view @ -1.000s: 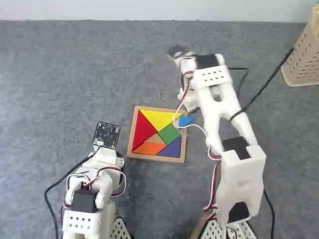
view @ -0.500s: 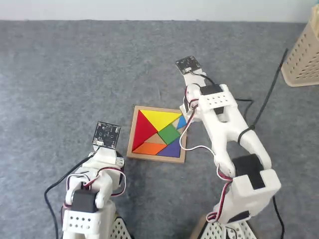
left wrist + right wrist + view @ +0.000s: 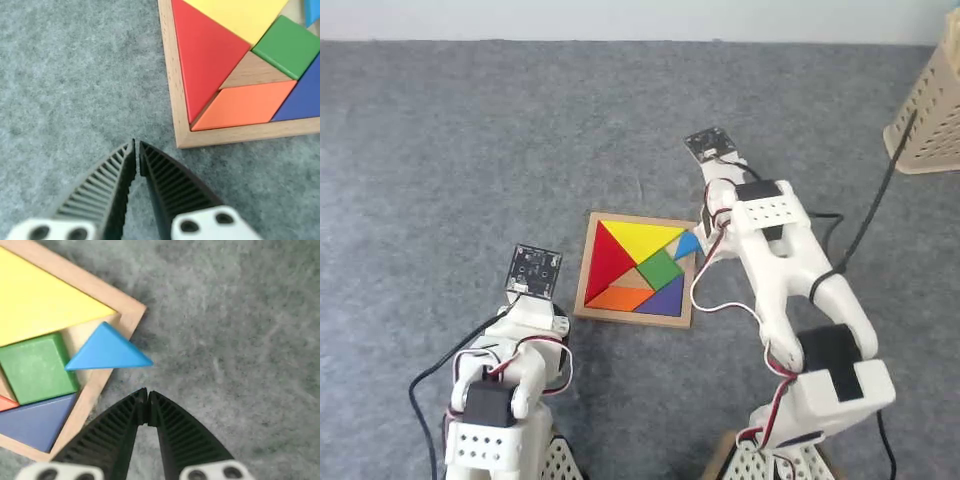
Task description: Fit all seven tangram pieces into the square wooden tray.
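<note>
The square wooden tray [image 3: 589, 262] lies mid-table holding red [image 3: 608, 262], yellow [image 3: 642, 238], green [image 3: 660, 269], orange [image 3: 620, 297] and dark blue [image 3: 667, 298] pieces. A light blue triangle [image 3: 107, 350] rests tilted across the tray's right rim [image 3: 129, 320], partly on the tray, partly over the carpet. My right gripper [image 3: 147, 399] is shut and empty, just off the tray beside that triangle. My left gripper [image 3: 136, 148] is shut and empty over the carpet near the tray's corner [image 3: 182, 140]. A bare wooden triangular gap [image 3: 247, 71] shows between red, green and orange.
Grey carpet [image 3: 470, 150] covers the table. A beige slotted basket [image 3: 928, 110] stands at the far right edge. The right arm's white body [image 3: 790, 280] runs along the tray's right side; the left arm [image 3: 505, 380] sits at the near left.
The right arm swung back toward the near right and lowered beside the tray. The light blue triangle now lies over the tray's right rim. The left arm has not moved.
</note>
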Controlling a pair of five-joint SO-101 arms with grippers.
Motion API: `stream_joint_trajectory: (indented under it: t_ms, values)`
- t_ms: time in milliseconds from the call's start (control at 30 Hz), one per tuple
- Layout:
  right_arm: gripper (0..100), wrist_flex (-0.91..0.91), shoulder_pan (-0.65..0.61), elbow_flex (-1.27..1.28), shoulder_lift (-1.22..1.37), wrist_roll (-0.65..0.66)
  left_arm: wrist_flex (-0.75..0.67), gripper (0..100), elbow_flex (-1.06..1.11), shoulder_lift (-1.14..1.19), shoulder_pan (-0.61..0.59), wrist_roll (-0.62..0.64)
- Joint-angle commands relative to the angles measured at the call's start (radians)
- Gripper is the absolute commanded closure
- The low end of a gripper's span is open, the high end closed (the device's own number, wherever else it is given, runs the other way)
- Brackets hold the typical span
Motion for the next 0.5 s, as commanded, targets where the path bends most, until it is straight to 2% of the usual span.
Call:
stream_joint_trajectory:
  t_ms: [0,467]
  values:
    - [99.2,-0.035,-0.005,-0.035,0.019,0.014,0.006,99,-0.019,-0.021,-0.006,0.008]
    - [99.2,-0.027,-0.007,-0.302,0.251,0.014,0.006,99,-0.019,-0.021,-0.006,0.008]
